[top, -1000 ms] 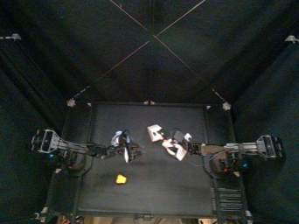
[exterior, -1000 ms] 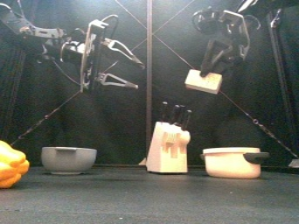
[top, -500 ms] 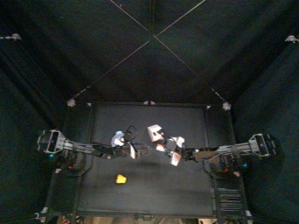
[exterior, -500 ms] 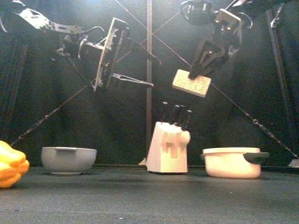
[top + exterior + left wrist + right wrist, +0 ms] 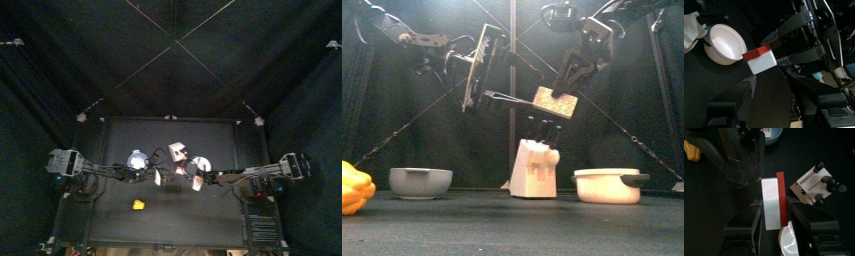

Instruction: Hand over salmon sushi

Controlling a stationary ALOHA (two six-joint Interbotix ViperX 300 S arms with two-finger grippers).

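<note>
Held high above the tabletop (image 5: 513, 225): sushi (image 5: 552, 101), clamped between the jaws of the right tool (image 5: 567, 88), white rice block and red-orange strip plain in the right wrist view (image 5: 773, 203). Directly opposite, left tool (image 5: 509, 98), jaws spread wide, tips reaching toward the sushi's near face; whether touching it, cannot tell. From the left wrist camera, sushi (image 5: 761, 60) seen just ahead of the open left jaws, gripped from behind by the right tool (image 5: 784, 50). From above, both tools meeting over the tabletop's middle, sushi (image 5: 197, 171) at the right tool (image 5: 198, 174), left tool (image 5: 162, 176) just beside it.

Below the pair, well apart: white knife block (image 5: 536, 165) with black handles. Down and to the left tool's side, grey bowl (image 5: 420, 182) and a yellow piece (image 5: 354, 188) on the tabletop. Down and to the right tool's side, white pot (image 5: 608, 185) with a dark handle. No brand, label or writing legible anywhere.
</note>
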